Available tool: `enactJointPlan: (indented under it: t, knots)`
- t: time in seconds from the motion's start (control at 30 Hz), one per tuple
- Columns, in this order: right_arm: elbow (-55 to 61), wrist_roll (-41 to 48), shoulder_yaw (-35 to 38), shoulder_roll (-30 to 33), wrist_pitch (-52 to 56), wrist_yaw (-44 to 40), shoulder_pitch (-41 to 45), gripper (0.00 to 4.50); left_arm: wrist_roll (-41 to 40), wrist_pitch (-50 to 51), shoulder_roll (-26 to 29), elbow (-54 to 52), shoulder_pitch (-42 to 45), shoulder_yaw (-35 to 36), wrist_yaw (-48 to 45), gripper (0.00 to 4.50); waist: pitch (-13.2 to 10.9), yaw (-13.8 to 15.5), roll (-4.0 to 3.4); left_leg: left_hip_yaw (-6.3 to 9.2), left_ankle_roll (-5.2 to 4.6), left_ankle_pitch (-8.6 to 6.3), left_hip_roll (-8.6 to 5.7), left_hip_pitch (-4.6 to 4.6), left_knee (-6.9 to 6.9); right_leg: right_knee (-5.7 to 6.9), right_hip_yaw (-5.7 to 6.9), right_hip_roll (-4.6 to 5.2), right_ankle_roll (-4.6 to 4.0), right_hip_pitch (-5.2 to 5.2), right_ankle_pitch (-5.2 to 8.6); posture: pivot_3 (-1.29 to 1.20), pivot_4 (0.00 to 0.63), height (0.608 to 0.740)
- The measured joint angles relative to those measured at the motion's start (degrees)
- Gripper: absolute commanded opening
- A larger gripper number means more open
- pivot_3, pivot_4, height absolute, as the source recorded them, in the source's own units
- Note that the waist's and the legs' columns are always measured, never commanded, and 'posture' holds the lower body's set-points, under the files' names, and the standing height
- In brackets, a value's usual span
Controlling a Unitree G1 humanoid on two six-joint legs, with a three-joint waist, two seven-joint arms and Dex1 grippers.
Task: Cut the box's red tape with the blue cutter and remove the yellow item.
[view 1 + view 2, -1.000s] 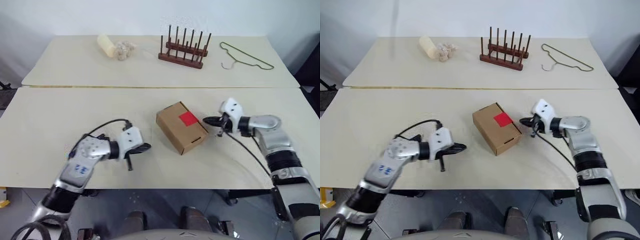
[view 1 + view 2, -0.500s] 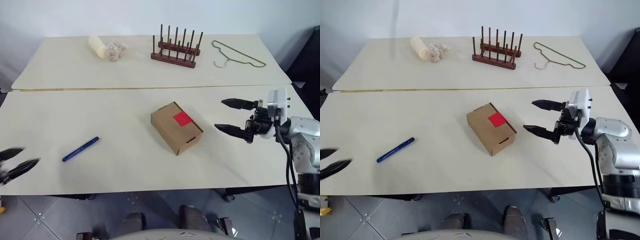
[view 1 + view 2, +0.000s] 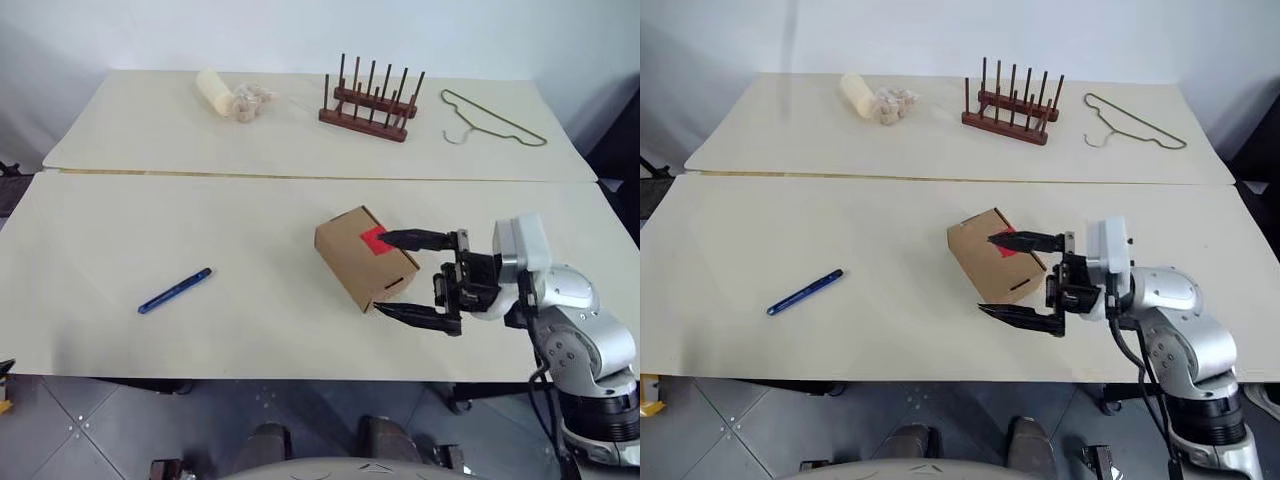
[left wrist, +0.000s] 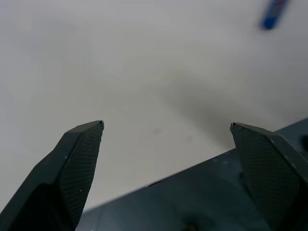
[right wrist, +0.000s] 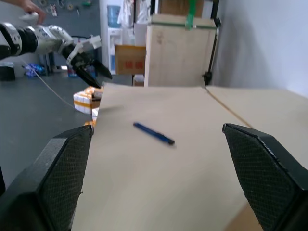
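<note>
- Your right claw is spread wide and holds nothing; it points sideways toward the box, with one finger up over the box's right end beside the red tape and the other lower, off the box's near corner. You cannot tell from these views whether either finger touches the cardboard.
- The box sits closed near the middle of the near counter, a little right of centre, turned at an angle to the front edge, the red tape on its top face.
- The blue cutter lies flat on the near counter toward its left side, well apart from the box and not far from the front edge, slanted.
- Your left claw is spread wide and empty, hanging over the counter's edge; the right wrist view shows the left claw out past the counter's far-left end, off the surface.
- On the far counter you have a cream roll with some small pale lumps beside it toward the left, a wooden peg rack near the middle, and a wire hanger toward the right.
</note>
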State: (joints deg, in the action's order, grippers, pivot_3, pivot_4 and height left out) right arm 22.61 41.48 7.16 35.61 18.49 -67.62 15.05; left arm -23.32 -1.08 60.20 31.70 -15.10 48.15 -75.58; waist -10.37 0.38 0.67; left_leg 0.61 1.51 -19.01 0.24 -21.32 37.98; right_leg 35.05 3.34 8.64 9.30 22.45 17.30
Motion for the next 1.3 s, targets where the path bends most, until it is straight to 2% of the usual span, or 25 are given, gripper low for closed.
enactJointPlan:
  t: [0.1, 0.23, 0.4, 0.5, 0.6, 0.83, 1.2, 1.3]
  knots:
    - [-0.76, -1.19, 1.05, 1.49, -2.34, -1.46, -2.35, 4.50, 1.05, 2.33, -1.72, -11.00, 5.34, -10.25, 2.15, 4.48, 0.00, 0.29, 0.00, -0.10, 0.00, -0.04, 0.04, 0.01, 0.07, 0.01, -0.03, -0.03, 0.00, 0.01, 0.00, 0.00, 0.150, 0.740]
    - [-0.81, -1.80, 1.37, 2.32, -3.37, -1.95, -3.34, 4.50, 4.52, 8.22, -4.20, -19.29, 13.83, -22.53, 8.75, 4.48, 0.00, -0.44, 0.00, -0.22, 0.01, -0.04, 0.13, 0.04, 0.07, 0.05, -0.03, -0.08, 0.01, 0.05, 0.00, 0.00, 0.150, 0.740]
    - [-0.63, -1.81, 1.91, 2.52, -3.43, -1.52, -4.82, 4.50, 8.14, 12.03, -6.26, -19.86, 20.34, -31.91, 13.32, 4.48, 0.00, -1.45, 0.00, -0.53, 0.06, -0.15, 0.30, 0.15, 0.07, 0.07, 0.12, -0.13, 0.01, 0.15, 0.00, 0.00, 0.150, 0.740]
    - [-0.42, -1.81, 2.17, 2.56, -3.43, -0.70, -4.95, 4.50, 8.48, 12.22, -5.47, -19.91, 20.78, -32.92, 13.22, 4.48, 0.01, -1.64, -0.01, -0.55, 0.04, -0.17, 0.31, 0.18, 0.13, 0.07, 0.17, -0.11, 0.00, 0.13, -0.01, 0.00, 0.150, 0.740]
    - [0.03, -1.81, 2.21, 2.65, -3.41, 0.09, -5.56, 4.50, 8.53, 13.39, -5.21, -20.33, 20.71, -33.36, 13.71, 3.92, 0.02, -1.63, -0.04, -0.56, 0.04, -0.18, 0.33, 0.22, 0.16, 0.08, 0.17, -0.11, 0.00, 0.10, -0.01, 0.00, 0.150, 0.740]
    - [0.73, -1.73, 2.79, 3.42, -3.39, 1.77, -6.72, 4.50, 8.36, 14.75, -3.11, -21.41, 16.47, -31.99, 14.05, 2.00, 0.11, -2.12, -0.27, -0.84, 0.07, -0.21, 0.45, 0.54, 0.09, 0.29, 0.03, -0.13, -0.08, 0.10, 0.01, 0.00, 0.150, 0.740]
    - [0.76, -1.91, 2.17, 3.55, -3.39, 3.31, -4.56, 4.50, 7.72, 15.47, -2.76, -22.19, 11.60, -28.37, 15.60, 2.00, 0.12, -2.05, -0.29, -1.27, 0.06, -0.33, 0.53, 0.96, 0.00, 0.44, -0.28, -0.14, -0.18, 0.04, 0.06, 0.00, 0.150, 0.740]
    - [0.61, -1.91, 2.15, 3.56, -3.39, 3.25, -4.49, 4.50, 7.65, 15.51, -2.94, -22.35, 11.62, -28.62, 15.69, 1.40, 0.16, -1.98, -0.36, -1.31, 0.05, -0.35, 0.52, 0.97, 0.00, 0.44, -0.32, -0.14, -0.18, 0.04, 0.06, 0.00, 0.150, 0.740]
